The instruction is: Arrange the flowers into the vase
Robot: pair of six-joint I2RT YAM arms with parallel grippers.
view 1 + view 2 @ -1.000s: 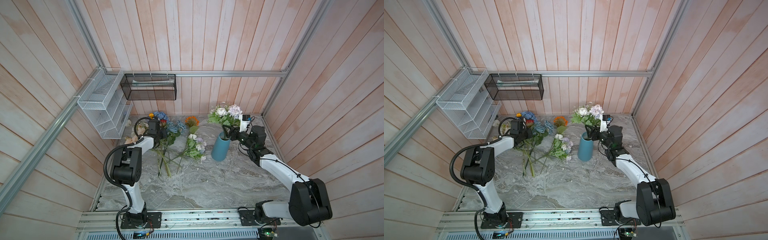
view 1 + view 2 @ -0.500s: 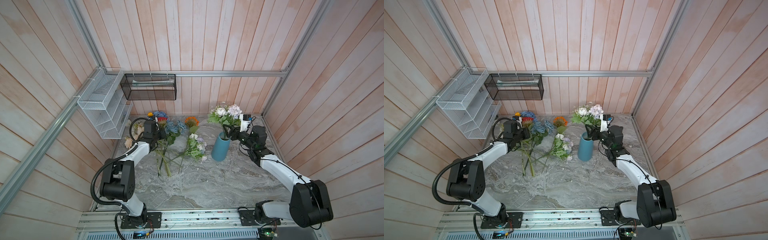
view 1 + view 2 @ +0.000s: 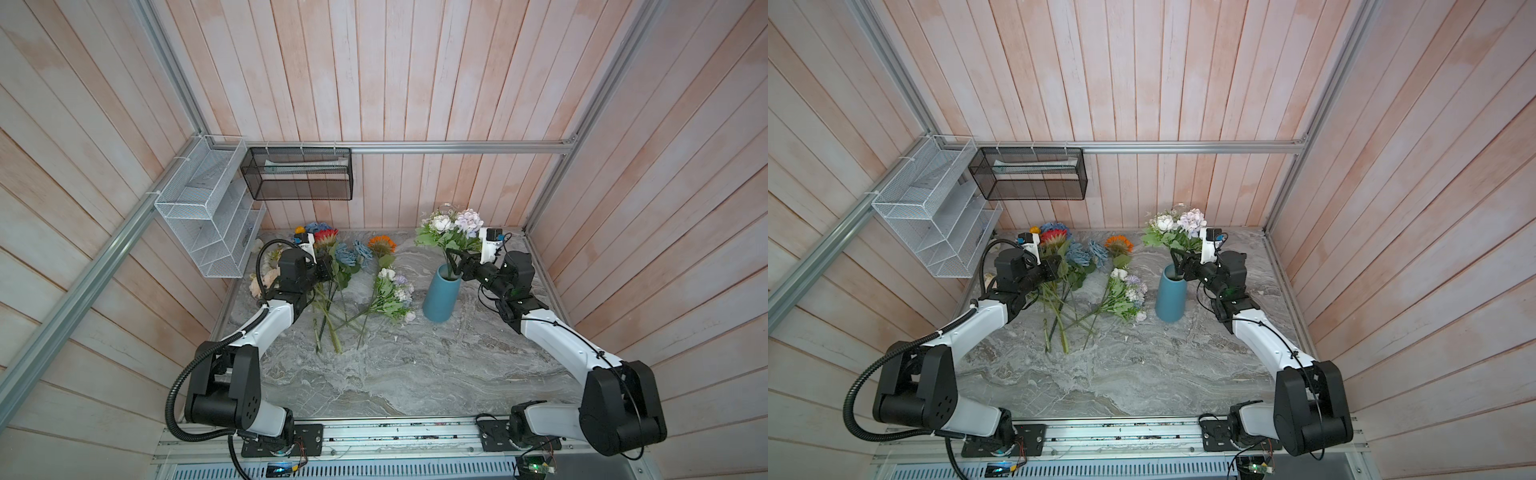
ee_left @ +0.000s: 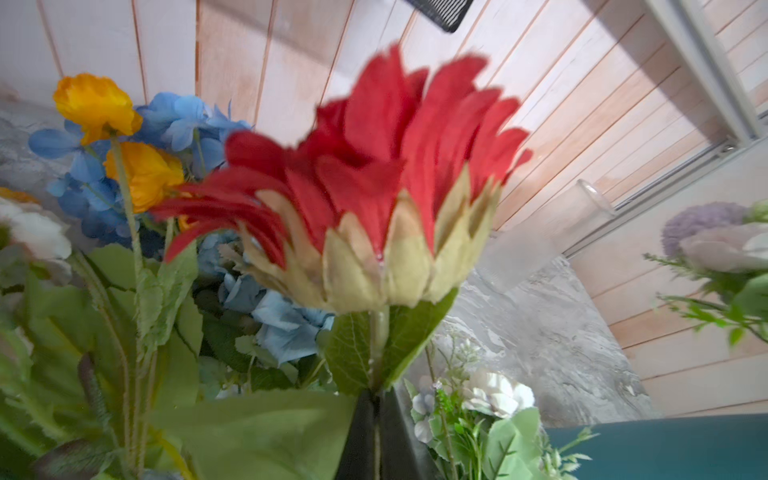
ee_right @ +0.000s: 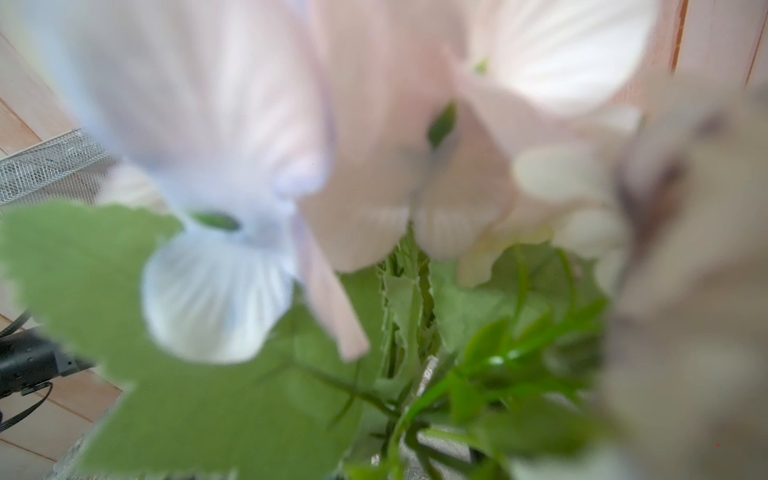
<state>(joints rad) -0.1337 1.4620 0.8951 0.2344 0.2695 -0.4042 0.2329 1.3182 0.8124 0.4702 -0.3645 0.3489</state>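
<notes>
Left arm (image 3: 270,324) shifted; fingers (image 4: 361,432) clamp one red daisy (image 4: 374,166); one vase (image 3: 441,297).

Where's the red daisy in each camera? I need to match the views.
In a top view: red daisy, far back, well left of the vase.
In a top view: the same spot, left of the vase.
Left wrist: close up, filling the middle.
Right wrist: not in it.
Shared landmark: the blue vase, seen in both top views and as a teal edge in the left wrist view.
</notes>
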